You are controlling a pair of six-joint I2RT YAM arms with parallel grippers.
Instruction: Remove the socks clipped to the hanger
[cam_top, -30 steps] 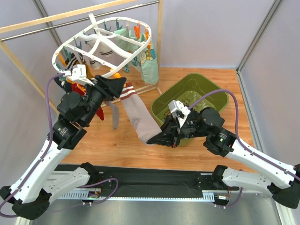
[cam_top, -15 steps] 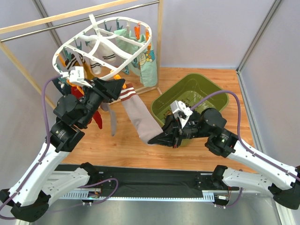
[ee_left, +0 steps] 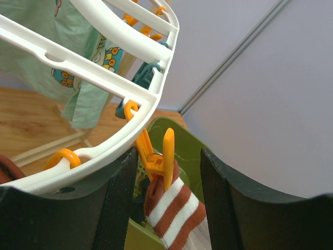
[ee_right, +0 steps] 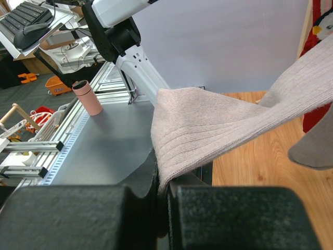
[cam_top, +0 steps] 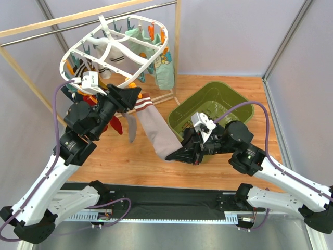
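The white oval hanger hangs at the back left, its rim close above my left gripper. A long taupe sock with a brown-and-white striped cuff is pinched by an orange clip on the rim. My left gripper is open, its jaws standing either side of that clip without touching it. My right gripper is shut on the sock's toe end and holds it stretched out low. Mint printed socks, a white striped sock and a red sock are still clipped on.
An olive green bin stands on the wooden floor to the right, behind my right arm. A wooden and metal rail frame carries the hanger. A grey sock dangles beside the stretched one.
My left gripper's jaws have narrowed a little around the orange clip. The hanger has swung slightly. My right gripper keeps its hold on the sock's toe.
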